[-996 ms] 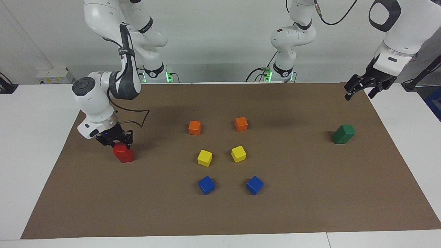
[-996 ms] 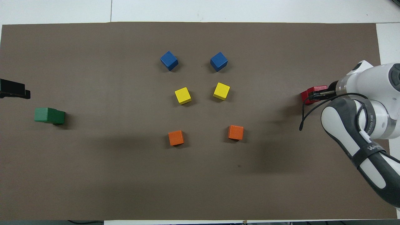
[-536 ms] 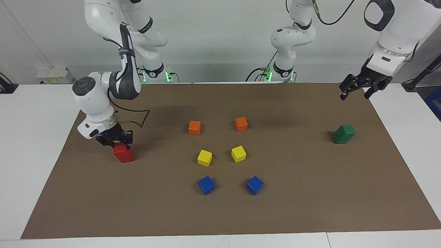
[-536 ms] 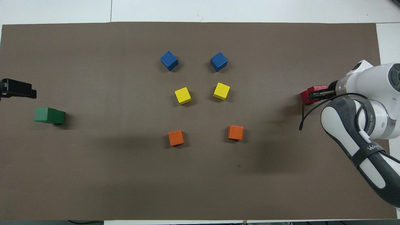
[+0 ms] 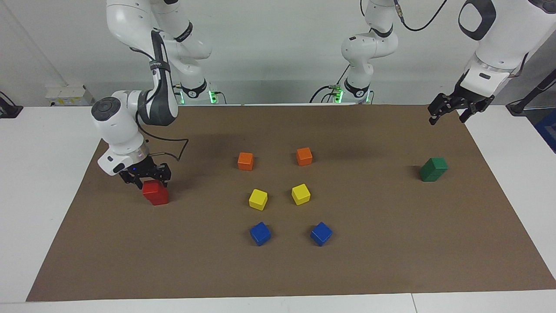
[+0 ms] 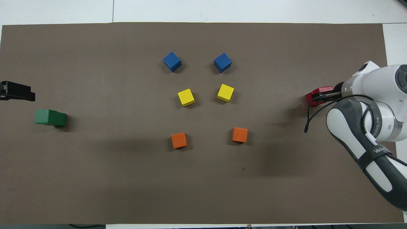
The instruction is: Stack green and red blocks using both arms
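Two red blocks [image 5: 155, 193] stand stacked at the right arm's end of the mat; in the overhead view the red stack [image 6: 314, 96] is partly covered by the arm. My right gripper [image 5: 145, 177] sits at the top of this stack, fingers spread on either side of the upper block. Two green blocks [image 5: 433, 169] stand stacked at the left arm's end, also seen in the overhead view [image 6: 51, 117]. My left gripper [image 5: 449, 114] hangs open and empty in the air above the mat, apart from the green stack; its tip shows in the overhead view [image 6: 17, 92].
On the brown mat [image 5: 391, 243], between the two stacks, lie two orange cubes [image 5: 245, 161], two yellow cubes [image 5: 258, 199] and two blue cubes [image 5: 260, 233], in pairs. A black cable [image 5: 173, 148] loops from the right arm's wrist.
My left gripper has stayed clear of the green stack. My right gripper's fingers have spread a little at the top of the red stack. The blocks have not moved.
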Controlling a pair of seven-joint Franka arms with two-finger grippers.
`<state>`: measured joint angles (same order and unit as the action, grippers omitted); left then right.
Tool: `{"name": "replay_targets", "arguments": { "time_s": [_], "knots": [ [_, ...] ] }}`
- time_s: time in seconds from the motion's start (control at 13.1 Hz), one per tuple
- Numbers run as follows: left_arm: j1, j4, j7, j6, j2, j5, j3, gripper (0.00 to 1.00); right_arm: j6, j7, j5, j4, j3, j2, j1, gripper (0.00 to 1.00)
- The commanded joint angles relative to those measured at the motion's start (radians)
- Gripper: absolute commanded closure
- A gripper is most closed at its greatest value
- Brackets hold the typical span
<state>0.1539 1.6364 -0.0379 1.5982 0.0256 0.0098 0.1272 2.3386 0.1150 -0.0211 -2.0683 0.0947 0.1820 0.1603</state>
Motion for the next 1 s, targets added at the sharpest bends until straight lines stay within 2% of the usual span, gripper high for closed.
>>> {"name": "replay_targets", "arguments": {
  "time_s": [0.0, 0.31, 0.61, 0.92],
  "knots": [
    [0.015, -0.003, 0.007, -0.026, 0.014, 0.013, 0.012, 0.0, -0.011, 0.0, 0.003, 0.01, 0.007, 0.002, -0.002, 0.07],
    [0.007, -0.003, 0.007, -0.015, 0.014, 0.007, 0.012, 0.0, -0.253, -0.103, 0.018, 0.138, 0.011, -0.038, -0.045, 0.0],
    [0.009, 0.0, 0.004, -0.012, 0.016, 0.007, 0.012, 0.0, -0.427, -0.113, 0.02, 0.189, 0.013, -0.159, -0.068, 0.0],
    [0.003, 0.0, 0.01, -0.012, 0.016, 0.006, 0.012, 0.0, -0.562, -0.112, 0.02, 0.275, 0.011, -0.177, -0.077, 0.0]
  ]
}}
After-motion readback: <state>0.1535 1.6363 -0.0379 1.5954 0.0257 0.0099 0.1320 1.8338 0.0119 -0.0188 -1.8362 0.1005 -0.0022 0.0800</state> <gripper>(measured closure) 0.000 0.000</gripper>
